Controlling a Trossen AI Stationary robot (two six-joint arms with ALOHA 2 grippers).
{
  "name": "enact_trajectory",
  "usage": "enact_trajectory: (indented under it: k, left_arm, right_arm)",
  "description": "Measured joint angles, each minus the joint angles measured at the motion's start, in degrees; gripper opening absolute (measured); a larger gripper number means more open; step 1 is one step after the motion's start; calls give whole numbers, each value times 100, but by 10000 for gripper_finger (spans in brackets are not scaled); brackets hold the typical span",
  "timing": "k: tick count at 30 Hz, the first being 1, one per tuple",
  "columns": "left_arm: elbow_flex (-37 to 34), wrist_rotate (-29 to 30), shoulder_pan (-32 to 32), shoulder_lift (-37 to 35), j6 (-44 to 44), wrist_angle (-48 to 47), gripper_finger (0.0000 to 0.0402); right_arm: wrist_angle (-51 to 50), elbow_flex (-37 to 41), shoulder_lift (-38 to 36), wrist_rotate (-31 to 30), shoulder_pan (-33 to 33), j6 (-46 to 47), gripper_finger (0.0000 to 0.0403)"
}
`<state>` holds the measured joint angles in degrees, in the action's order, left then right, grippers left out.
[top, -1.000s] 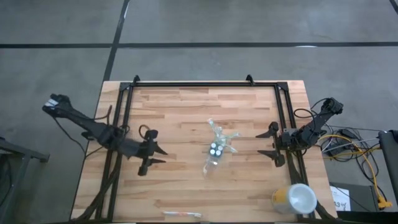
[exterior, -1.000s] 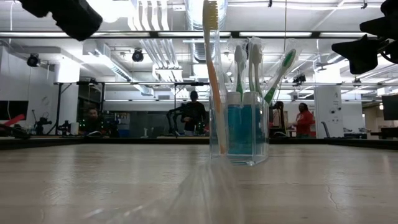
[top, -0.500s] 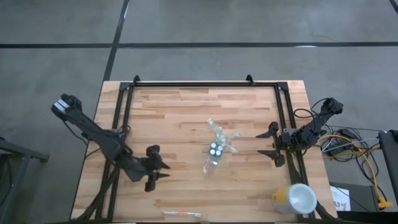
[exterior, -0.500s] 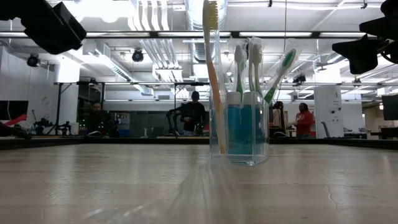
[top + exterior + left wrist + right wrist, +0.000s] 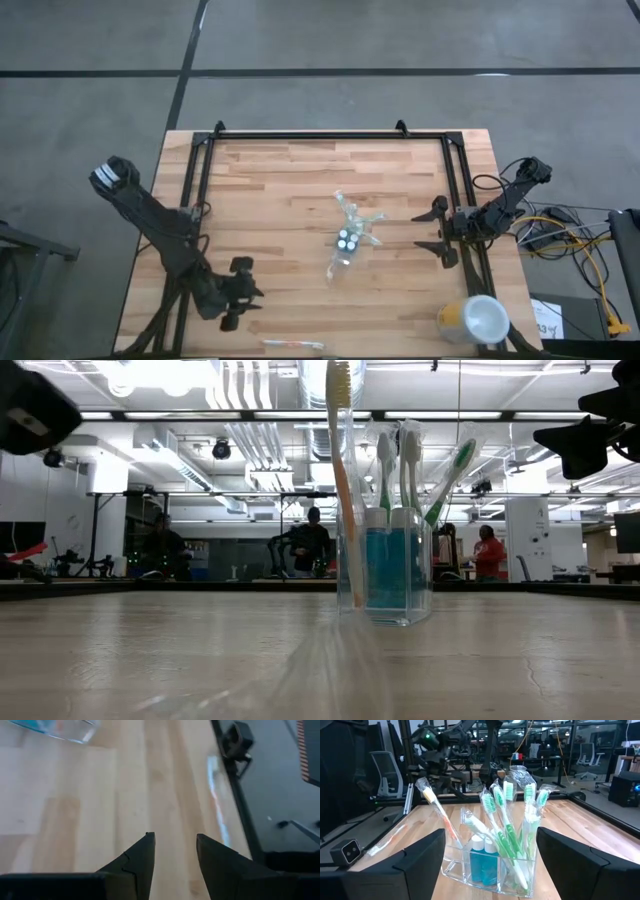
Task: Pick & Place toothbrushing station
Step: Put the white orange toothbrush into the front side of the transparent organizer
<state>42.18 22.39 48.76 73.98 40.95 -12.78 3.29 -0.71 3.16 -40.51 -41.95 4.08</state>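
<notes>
Since a moment ago the left gripper (image 5: 243, 306) has swung toward six o'clock, near the table's (image 5: 300, 200) front edge; its dark pointed fingers (image 5: 142, 857) stand apart, gripping nothing. At three o'clock the right gripper (image 5: 443, 232) waits, spread wide and empty. Mid-table stands the clear cup (image 5: 346, 243), smooth plastic, holding thin toothbrushes (image 5: 506, 827) and tubes (image 5: 479, 860). From above the round white caps and wrapped brushes show; the level view adds an orange-handled brush (image 5: 343, 480). One wrapped toothbrush (image 5: 293, 344) lies at six o'clock.
</notes>
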Motion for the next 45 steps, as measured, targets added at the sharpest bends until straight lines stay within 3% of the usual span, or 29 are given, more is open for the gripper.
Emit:
enact_trajectory:
  k: [20,31,45]
  left_arm:
    - [11,-334,692,1534,320,1661,149]
    - [283,-685,823,2171,474,1943,149]
    - [291,-672,823,2485,70,2226,148]
  right_arm:
    - [0,0,4,0,-2,2,311]
    - [2,0,-2,0,-2,23,299]
    - [2,0,4,0,0,21,309]
